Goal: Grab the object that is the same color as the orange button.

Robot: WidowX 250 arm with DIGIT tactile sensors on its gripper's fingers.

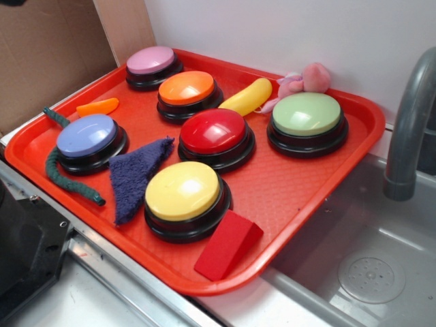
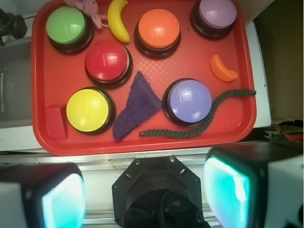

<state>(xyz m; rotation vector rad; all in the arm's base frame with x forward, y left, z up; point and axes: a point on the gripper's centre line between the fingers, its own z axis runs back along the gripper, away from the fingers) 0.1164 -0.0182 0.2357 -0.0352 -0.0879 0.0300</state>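
Just 1 orange slice (image 2: 223,68), 6 buttons (image 2: 108,61)

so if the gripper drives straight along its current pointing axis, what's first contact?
Probably bare tray at its near rim, by the green rope. Gripper is open; depth is unclear.

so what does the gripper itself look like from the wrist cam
The gripper shows two chunky fingers at the bottom corners, dark-edged with whitish outer sides and inner faces glowing teal. Between them sits a black, roughly octagonal housing with small screws near its top edge. The fingers are blurred, so any markings can't be made out.
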